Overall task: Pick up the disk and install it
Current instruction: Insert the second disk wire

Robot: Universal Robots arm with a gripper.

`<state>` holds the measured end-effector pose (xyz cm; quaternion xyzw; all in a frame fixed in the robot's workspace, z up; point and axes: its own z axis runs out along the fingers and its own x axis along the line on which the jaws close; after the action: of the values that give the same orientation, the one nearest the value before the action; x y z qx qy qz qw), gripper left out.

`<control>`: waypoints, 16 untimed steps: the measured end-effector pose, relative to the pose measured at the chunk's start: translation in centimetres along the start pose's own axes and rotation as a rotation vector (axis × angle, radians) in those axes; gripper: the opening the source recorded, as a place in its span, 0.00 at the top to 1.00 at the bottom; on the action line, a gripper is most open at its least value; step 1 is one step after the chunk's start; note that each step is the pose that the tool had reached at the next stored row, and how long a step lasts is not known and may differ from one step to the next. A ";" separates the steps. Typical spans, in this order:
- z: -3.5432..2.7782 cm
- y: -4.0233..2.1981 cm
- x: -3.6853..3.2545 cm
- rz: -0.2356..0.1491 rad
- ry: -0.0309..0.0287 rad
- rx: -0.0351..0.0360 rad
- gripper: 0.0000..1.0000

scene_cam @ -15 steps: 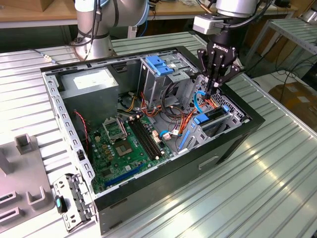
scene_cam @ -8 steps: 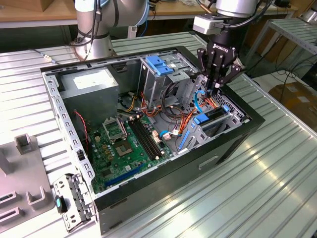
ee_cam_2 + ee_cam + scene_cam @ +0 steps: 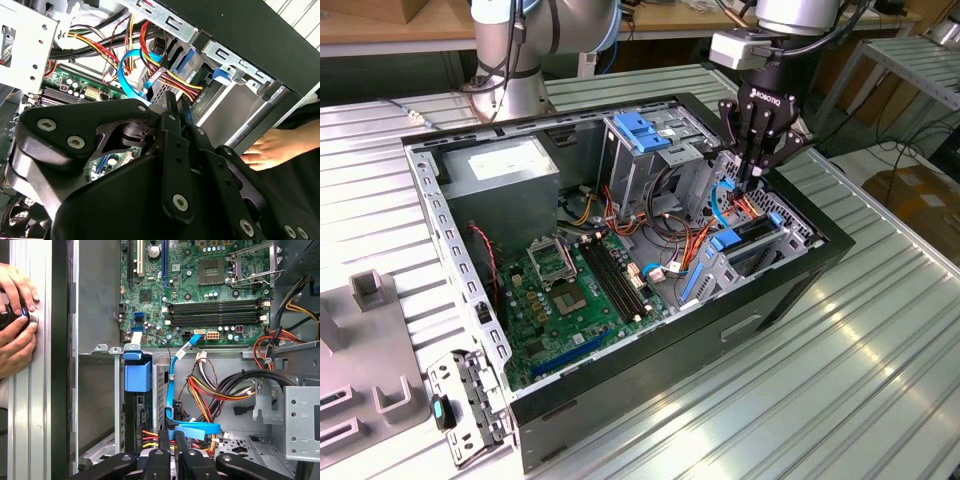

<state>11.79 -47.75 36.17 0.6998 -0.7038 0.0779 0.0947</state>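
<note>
The disk [image 3: 756,232] sits in the drive bay at the case's corner on the exterior view's right, its blue rails and tab showing. In the first wrist view the disk [image 3: 137,390] stands edge-on in its slot, with the blue tab toward the motherboard. My gripper [image 3: 752,180] reaches down into the case just behind the bay, fingers drawn together to a point. In the first wrist view the gripper [image 3: 172,441] is beside the disk, its tips at a flat blue cable plug [image 3: 195,430]. The plug seems clamped between the fingers [image 3: 172,117].
A tall grey cage with a blue latch [image 3: 645,135] stands mid-case, and red, yellow and orange wires [image 3: 220,390] crowd the space around my fingers. The motherboard [image 3: 575,290] covers part of the case floor. A person's hands [image 3: 15,315] rest on the table outside the case wall. Grey fixtures [image 3: 370,360] lie at the exterior view's left.
</note>
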 end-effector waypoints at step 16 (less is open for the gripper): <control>1.23 -0.04 3.82 -0.002 -0.1032 -0.0002 0.84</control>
<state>11.79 -51.76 35.90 0.7037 -0.7069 0.0416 0.0585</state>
